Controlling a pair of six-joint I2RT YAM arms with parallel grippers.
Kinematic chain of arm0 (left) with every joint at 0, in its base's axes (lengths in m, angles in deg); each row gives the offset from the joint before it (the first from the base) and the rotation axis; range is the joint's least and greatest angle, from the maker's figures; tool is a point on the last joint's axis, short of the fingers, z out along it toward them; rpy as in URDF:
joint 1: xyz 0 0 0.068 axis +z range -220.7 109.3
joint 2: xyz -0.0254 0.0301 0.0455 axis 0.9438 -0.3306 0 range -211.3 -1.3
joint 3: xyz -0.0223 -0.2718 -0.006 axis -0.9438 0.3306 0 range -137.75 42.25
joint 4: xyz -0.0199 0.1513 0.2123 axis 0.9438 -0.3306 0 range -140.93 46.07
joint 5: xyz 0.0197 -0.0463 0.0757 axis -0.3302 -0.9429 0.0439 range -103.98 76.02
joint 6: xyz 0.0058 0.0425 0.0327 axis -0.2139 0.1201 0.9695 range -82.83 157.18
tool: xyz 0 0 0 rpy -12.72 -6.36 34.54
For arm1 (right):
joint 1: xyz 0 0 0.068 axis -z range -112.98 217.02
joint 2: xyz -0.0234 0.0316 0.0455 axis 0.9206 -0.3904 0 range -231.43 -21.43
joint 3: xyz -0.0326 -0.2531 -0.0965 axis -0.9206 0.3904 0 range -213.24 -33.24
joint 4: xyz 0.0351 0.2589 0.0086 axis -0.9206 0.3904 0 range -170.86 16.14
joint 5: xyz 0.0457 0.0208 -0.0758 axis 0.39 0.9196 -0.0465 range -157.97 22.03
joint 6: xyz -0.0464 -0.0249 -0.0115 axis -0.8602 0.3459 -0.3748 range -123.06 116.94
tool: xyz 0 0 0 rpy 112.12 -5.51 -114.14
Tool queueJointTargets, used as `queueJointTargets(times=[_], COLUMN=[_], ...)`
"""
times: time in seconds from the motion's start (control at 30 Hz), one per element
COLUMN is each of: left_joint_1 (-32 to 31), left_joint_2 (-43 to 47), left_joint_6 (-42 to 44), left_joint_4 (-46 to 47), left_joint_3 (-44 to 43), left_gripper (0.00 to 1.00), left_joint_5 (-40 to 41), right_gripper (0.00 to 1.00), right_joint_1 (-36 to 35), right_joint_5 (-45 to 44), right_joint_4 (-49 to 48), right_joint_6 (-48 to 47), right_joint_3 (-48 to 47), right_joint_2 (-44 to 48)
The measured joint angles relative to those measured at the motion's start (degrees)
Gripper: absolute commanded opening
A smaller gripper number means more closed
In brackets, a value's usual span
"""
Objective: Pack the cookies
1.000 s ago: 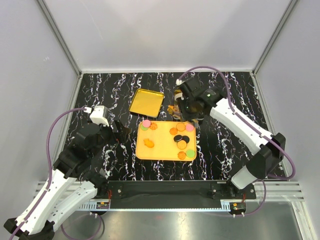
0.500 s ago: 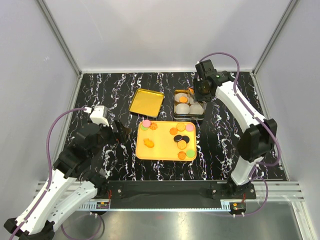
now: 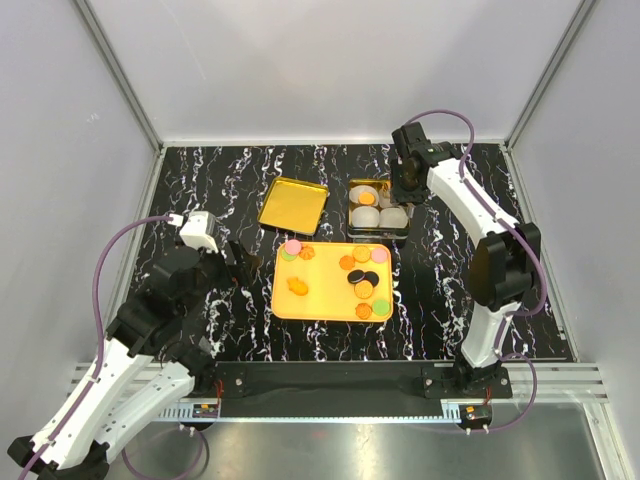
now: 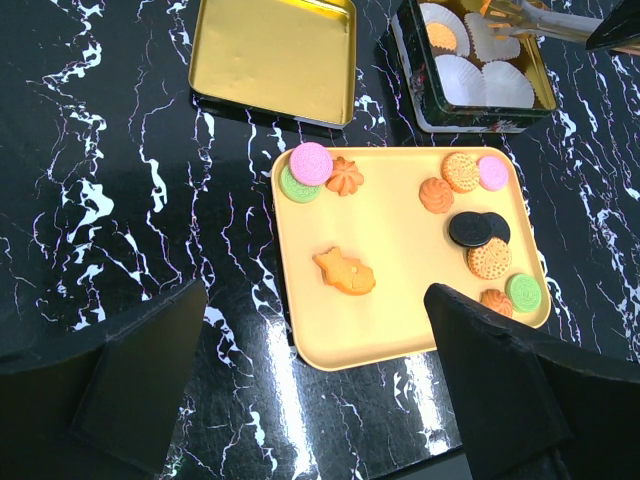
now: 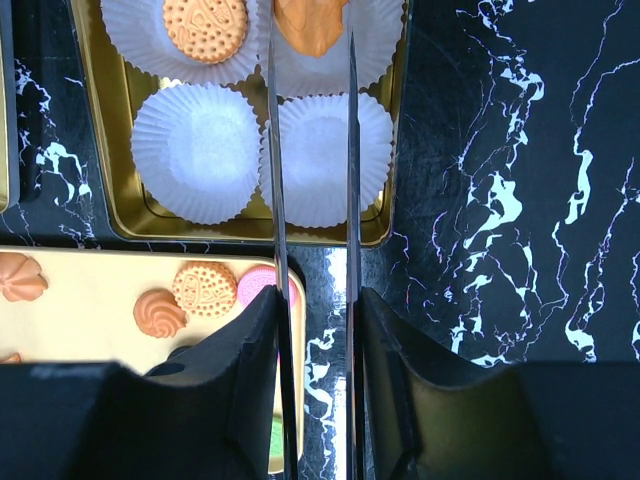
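Several cookies (image 4: 345, 272), orange, pink, green and black, lie on the yellow tray (image 4: 400, 310). Behind the tray stands a gold tin (image 5: 120, 200) lined with white paper cups. One round orange cookie (image 5: 205, 22) lies in its back left cup. My right gripper (image 5: 312, 300) is shut on metal tongs (image 5: 276, 150). An orange cookie (image 5: 308, 25) sits between their tips over the back right cup; whether it rests in the cup I cannot tell. The two near cups (image 5: 195, 150) hold nothing. My left gripper (image 4: 315, 330) hangs open to the left of the tray, apart from everything.
The tin's gold lid (image 3: 293, 204) lies flat to the left of the tin (image 3: 378, 208), behind the tray (image 3: 325, 300). My right arm (image 3: 470, 210) reaches along the right side to the tin's far right corner. Grey walls enclose the black marbled table.
My right gripper with the tongs swung from the tray's back right edge to the tin's far right side, then settled there. The left arm has stayed still.
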Motion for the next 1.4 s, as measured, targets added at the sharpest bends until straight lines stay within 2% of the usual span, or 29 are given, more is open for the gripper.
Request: queueJointTargets(times=[0.3,0.67,0.83,1.1,1.23,1.4], left_joint_1=[0.0,0.0,0.0,0.0,0.0,0.0], left_joint_2=[0.0,0.0,0.0,0.0,-0.4,-0.5], left_joint_6=[0.0,0.0,0.0,0.0,0.0,0.0], left_joint_4=[0.0,0.0,0.0,0.0,0.0,0.0], left_joint_3=[0.0,0.0,0.0,0.0,0.0,0.0], left_gripper=[0.99,0.99,0.99,0.99,0.99,0.99], left_joint_5=[0.0,0.0,0.0,0.0,0.0,0.0], right_gripper=[0.43,0.5,0.49,0.48,0.49,0.49], right_joint_1=[0.1,0.2,0.2,-0.6,-5.5,-16.6], right_joint_5=[-0.8,-0.9,-0.8,3.1,3.4,3.1], right_joint_4=[-0.6,-0.8,-0.7,0.2,0.7,2.0], right_joint_6=[-0.2,-0.4,-0.6,-0.7,-0.7,1.0], right_joint_3=[1.4,2.7,2.9,3.7,6.8,13.1], right_joint_2=[-0.4,-0.3,0.2,7.1,14.0,20.5])
